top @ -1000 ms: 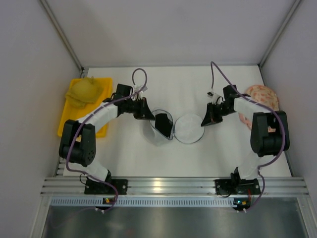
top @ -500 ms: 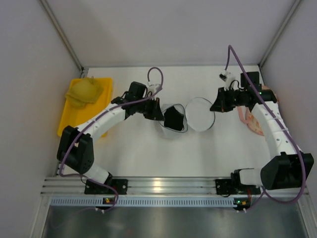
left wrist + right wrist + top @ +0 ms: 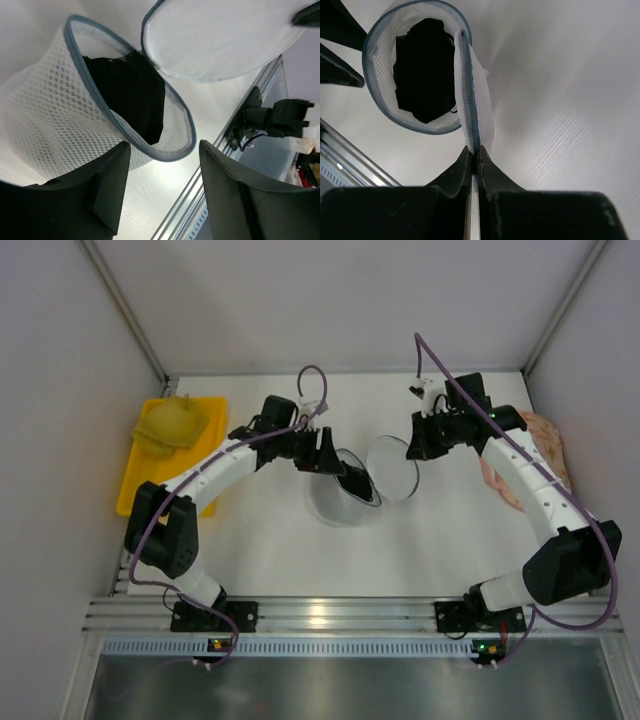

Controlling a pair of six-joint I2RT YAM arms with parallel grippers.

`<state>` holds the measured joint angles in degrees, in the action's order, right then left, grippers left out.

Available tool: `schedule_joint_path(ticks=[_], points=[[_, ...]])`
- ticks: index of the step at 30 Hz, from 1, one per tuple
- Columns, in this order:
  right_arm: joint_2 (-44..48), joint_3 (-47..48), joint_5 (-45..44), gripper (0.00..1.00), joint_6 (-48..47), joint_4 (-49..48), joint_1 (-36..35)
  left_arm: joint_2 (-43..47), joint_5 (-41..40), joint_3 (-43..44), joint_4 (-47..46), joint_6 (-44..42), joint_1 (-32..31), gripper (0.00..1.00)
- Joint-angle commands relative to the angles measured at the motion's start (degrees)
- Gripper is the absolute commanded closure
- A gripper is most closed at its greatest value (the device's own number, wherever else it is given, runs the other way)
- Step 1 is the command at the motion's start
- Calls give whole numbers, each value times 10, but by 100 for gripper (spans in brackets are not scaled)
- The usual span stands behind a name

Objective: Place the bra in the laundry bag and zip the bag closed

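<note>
Bra [image 3: 131, 95] inside open laundry bag [image 3: 45, 116]

Plain black for the bra [image 3: 127, 95]. White honeycomb mesh for the bag [image 3: 45, 115], edged in dull blue-grey, with smoother white on its flat half. Bright yellow for the tray [image 3: 135, 478], and dull yellow for the mustard bra [image 3: 172, 423] on it. Pink with a fine mottled print for the pink bra [image 3: 552, 440]. White for the table [image 3: 430, 540]. White shells and black joints on the arms [image 3: 215, 470]. Matt black on the left gripper [image 3: 162, 150] and right gripper [image 3: 474, 155]. Purple for the cables [image 3: 312, 370]. Pale grey for the walls [image 3: 350, 300]. Silver for the rail [image 3: 330, 612].
</note>
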<state>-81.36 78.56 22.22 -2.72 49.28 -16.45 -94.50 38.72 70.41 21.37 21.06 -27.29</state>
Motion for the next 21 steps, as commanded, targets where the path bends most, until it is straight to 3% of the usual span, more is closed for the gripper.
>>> schedule_joint_path(ticks=[1,4,15,21], points=[[-4,33,-26,100,19,-15,-35,75,55,29,-63,49,25,36],[-7,30,-40,100,47,-28,-59,85,64,28,-95,114,22,27],[11,21,-123,100,41,-62,-139,19,20,48,-163,283,9,22],[11,23,-154,100,32,-64,-173,-14,15,61,-190,322,-15,18]])
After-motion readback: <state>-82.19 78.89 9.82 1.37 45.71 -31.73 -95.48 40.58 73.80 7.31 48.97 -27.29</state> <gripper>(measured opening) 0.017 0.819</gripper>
